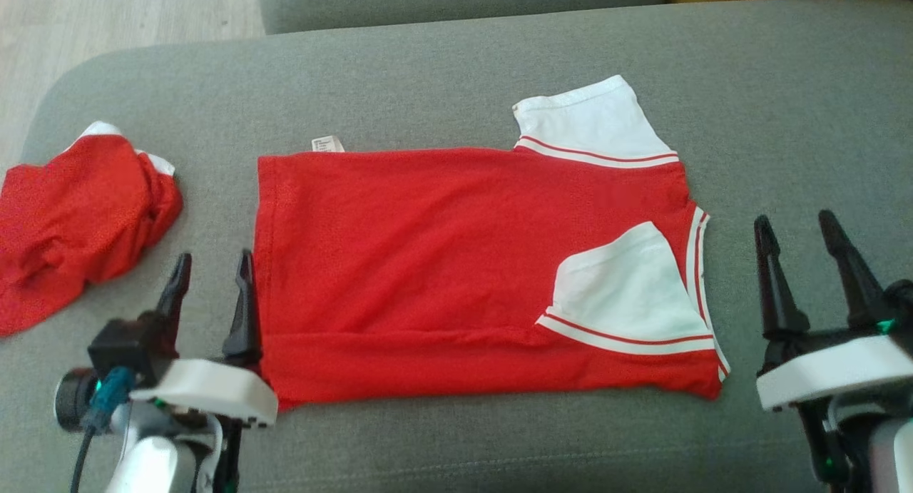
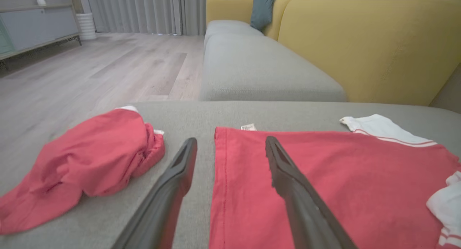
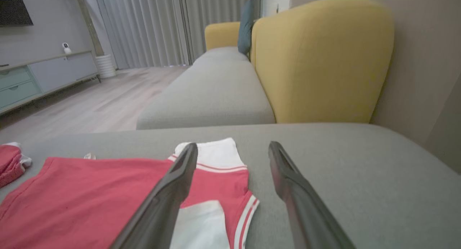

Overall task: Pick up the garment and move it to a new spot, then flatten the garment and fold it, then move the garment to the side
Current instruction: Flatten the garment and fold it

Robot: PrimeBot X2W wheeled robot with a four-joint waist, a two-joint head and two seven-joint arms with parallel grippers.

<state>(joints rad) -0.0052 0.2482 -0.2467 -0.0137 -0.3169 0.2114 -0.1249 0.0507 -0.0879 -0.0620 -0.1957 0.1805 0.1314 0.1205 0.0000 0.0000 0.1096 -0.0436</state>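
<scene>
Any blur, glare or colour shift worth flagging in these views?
Head view: even light, soft detail, red white-sleeved T-shirt saturated. Left wrist view: shirt washed pinkish, left gripper's dark fingers blurred. Right wrist view: right gripper's fingers soft, yellow upholstered backrest blurred.

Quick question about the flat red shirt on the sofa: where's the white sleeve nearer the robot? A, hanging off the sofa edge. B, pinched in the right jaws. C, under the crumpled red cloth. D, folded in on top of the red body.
D: the near sleeve lies folded over the red shirt, inside its outline, while the far sleeve sticks out onto the sofa.
</scene>
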